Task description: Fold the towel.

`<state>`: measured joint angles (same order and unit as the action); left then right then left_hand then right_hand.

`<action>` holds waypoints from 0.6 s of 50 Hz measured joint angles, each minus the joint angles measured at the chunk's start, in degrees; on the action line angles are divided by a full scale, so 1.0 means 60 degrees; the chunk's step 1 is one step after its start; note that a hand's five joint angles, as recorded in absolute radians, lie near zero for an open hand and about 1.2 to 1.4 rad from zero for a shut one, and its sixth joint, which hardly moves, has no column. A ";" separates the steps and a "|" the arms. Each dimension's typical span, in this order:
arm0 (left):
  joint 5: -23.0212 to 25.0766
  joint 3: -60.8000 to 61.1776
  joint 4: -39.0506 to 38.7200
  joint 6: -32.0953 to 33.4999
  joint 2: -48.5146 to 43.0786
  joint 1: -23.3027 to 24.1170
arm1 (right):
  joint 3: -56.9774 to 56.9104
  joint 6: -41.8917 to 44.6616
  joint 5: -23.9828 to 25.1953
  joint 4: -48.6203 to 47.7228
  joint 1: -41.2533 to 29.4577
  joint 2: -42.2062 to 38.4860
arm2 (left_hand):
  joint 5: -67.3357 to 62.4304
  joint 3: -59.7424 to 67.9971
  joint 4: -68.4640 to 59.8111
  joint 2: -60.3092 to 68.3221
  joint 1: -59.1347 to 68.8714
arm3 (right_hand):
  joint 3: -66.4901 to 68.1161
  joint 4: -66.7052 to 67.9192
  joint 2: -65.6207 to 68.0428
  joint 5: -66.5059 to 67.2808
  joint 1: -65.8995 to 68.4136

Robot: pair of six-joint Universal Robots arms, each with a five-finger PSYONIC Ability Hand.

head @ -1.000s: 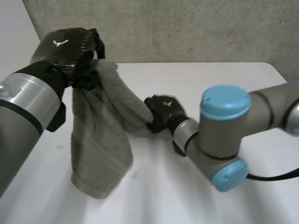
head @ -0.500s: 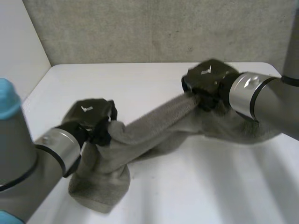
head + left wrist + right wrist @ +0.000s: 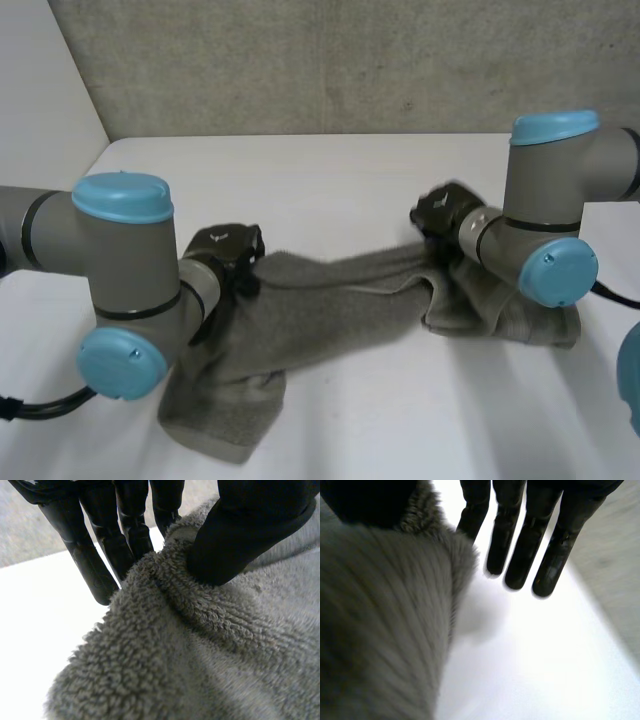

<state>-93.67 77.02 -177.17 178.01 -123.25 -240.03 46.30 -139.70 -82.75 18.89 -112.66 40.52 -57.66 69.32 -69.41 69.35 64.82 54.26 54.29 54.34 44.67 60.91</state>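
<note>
Pinching one end of the grey towel [image 3: 330, 290], the left hand [image 3: 228, 252] is clamping the pile between its thumb [image 3: 245, 530] and its straight fingers [image 3: 90, 555], with the cloth bunching up against the palm side. From that grasp the towel is running as a loose twisted band across the white worktop [image 3: 350, 180] toward the right hand [image 3: 447, 212]. The right hand is grasping the other end: in its wrist view the towel's edge is rising between the thumb [image 3: 365, 500] and the nearest of the straight fingers [image 3: 520, 545], though the contact there is blurred. Below the left hand the cloth is hanging down and lying in a folded heap on the worktop beside the left arm [image 3: 120, 270]. Beyond the right hand the towel's remaining part is lying crumpled on the worktop under the right arm [image 3: 550, 220]. A rough grey wall [image 3: 350, 60] is standing behind the worktop.
</note>
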 measured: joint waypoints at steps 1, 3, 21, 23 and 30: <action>-0.0057 -0.0187 -0.0172 0.0006 -0.0094 -0.0036 | 0.0236 -0.0050 -0.0156 -0.0892 0.0057 0.0218 | 0.0000 -0.0001 0.0002 -0.0004 0.0000 | -0.3175 -0.3181 -0.3308 -0.3296 -0.3659; -0.0146 -0.0330 -0.0401 0.0016 -0.0171 -0.0055 | 0.0638 -0.0105 -0.0317 -0.1922 0.0128 0.0521 | 0.0000 -0.0008 0.0011 -0.0009 0.0000 | -0.5318 -0.5324 -0.5475 -0.5367 -0.6075; -0.0629 -0.0255 -0.1344 0.0099 -0.0515 -0.0044 | 0.3900 -0.0633 -0.0331 -0.3258 0.0275 0.3125 | 0.0182 -0.0555 0.0571 -0.0558 0.0000 | -0.7320 -0.7307 -0.7337 -0.6921 -0.8158; -0.0618 -0.0211 -0.1321 0.0108 -0.0505 -0.0044 | 0.4190 -0.0870 -0.0209 -0.2889 0.0307 0.3388 | 0.0182 -0.0555 0.0571 -0.0558 0.0000 | -0.7065 -0.7102 -0.7089 -0.6921 -0.7875; -0.0613 -0.0164 -0.1277 0.0125 -0.0457 -0.0051 | 0.4639 -0.1749 0.0139 -0.2115 0.0561 0.3603 | 0.0527 -0.0871 0.0881 -0.0880 0.0000 | -0.5551 -0.5556 -0.5577 -0.5636 -0.6116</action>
<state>-97.35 76.04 -184.84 178.76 -125.99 -240.34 74.13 -150.20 -81.92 6.20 -109.29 62.14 -54.49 64.09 -64.13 64.08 64.82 20.96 20.95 20.87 10.85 24.22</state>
